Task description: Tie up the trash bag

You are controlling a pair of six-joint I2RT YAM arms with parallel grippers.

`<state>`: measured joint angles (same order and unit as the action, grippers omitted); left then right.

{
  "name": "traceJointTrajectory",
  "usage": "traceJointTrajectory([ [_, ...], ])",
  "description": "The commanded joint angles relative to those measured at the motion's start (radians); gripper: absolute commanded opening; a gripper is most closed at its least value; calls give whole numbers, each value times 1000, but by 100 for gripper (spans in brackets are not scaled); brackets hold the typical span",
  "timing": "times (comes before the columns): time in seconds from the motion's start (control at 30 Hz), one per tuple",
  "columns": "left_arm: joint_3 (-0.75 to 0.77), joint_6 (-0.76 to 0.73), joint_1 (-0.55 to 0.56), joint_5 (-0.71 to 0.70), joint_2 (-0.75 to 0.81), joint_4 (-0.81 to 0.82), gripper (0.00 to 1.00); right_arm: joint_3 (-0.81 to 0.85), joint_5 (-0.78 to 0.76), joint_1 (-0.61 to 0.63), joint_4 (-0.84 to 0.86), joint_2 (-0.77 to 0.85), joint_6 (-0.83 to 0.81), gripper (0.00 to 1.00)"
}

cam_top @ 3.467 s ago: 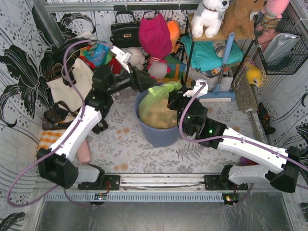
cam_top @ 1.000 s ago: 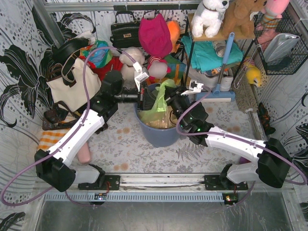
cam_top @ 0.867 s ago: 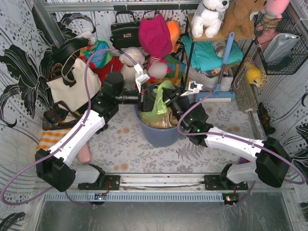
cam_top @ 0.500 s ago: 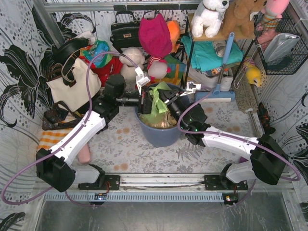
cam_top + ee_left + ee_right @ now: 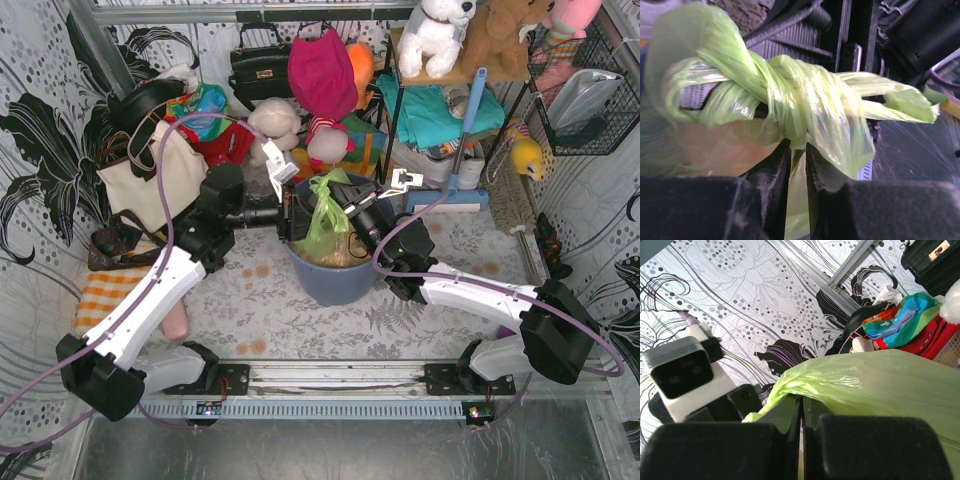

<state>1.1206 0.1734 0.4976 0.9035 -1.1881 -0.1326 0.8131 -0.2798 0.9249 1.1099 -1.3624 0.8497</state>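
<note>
Your trash bag sits in the round blue-grey bin at the middle of the overhead frame. Its light-green neck is gathered up above the rim, and crumpled brown paper shows through lower down. Your left gripper reaches the neck from the left and your right gripper from the right, both against the green plastic.

In the left wrist view the neck is twisted into a looped knot across the centre of the frame, with a loose tail pointing to the right edge. A strip of film runs down into the narrow gap between your left fingers; whether they pinch it or merely stand around it cannot be told.

In the right wrist view your right jaws are pressed together to a thin slit, clenched on a fold of the bag that drapes over their tips. A cream tote bag stands at the upper left of the overhead frame, well apart from the bin
</note>
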Motion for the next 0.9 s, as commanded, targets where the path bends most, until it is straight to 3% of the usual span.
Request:
traceJointTrajectory([
  [0.0, -7, -20, 3, -168, 87, 20, 28, -15, 13, -3, 70, 25, 17, 0],
  [0.23, -44, 22, 4, -393, 205, 78, 26, -8, 24, -4, 76, 14, 22, 0],
  [0.4, -160, 278, 4, -613, 283, 319, 33, -4, 28, -4, 80, 4, 24, 0],
  [0.53, -221, 540, 4, -673, 271, 437, 45, 7, 29, -4, 76, -4, 22, 0],
  [0.63, -228, 680, 3, -700, 243, 432, 47, 10, 33, -3, 75, -5, 22, 0],
  [0.87, -311, 875, 3, -622, 220, 654, 48, 8, 28, -4, 70, 0, 20, 0],
])
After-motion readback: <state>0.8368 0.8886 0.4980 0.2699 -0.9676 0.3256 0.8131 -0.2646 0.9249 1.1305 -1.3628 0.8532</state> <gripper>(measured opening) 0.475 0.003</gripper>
